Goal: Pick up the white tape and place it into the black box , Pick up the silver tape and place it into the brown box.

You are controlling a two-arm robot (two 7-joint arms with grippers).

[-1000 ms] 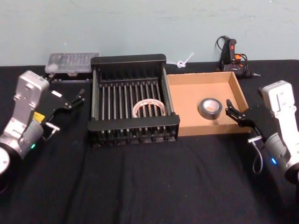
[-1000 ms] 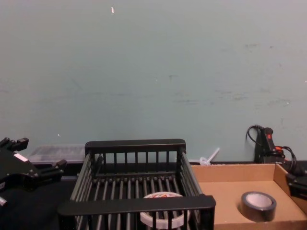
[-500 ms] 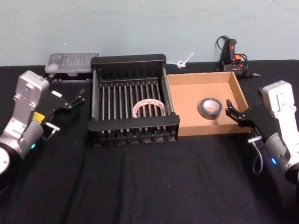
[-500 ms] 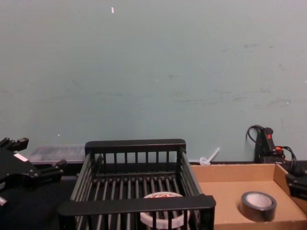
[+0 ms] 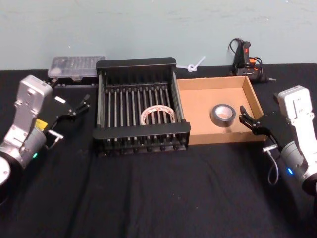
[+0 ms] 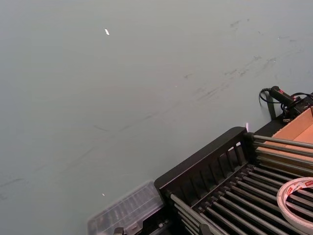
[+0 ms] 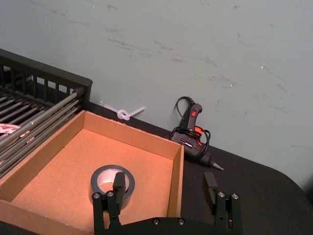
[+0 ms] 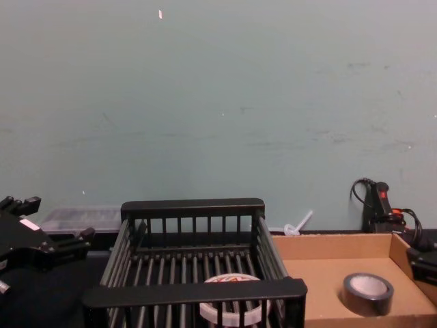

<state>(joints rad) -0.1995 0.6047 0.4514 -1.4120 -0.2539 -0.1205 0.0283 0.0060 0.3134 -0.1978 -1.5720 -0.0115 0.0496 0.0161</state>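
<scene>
- The white tape (image 5: pixel 158 115) lies flat on the slatted floor of the black box (image 5: pixel 141 130). It looks like a light, stiff ring — best taken by pinching across one side of its wall, one finger through the centre hole.
- The silver tape (image 5: pixel 223 114) lies flat in the brown box (image 5: pixel 197 86), just ahead of the right gripper (image 5: pixel 248 119), with nothing between them. It is likely a little heavier, smooth-sided, and calls for the same hold.
- Count: one white roll, one silver roll, one crate, one cardboard tray, the two containers touching side by side. Both rolls seem to sit where the task wants them.
- The right gripper is empty, its fingers (image 7: pixel 118 184) spread apart.
- The left gripper (image 5: pixel 79 106) rests beside the crate's outer wall, empty and fully open — the white roll well across the crate from it.
- Beyond: a clear case (image 5: pixel 77 66) and a glue gun (image 5: pixel 245 58) by the wall.
</scene>
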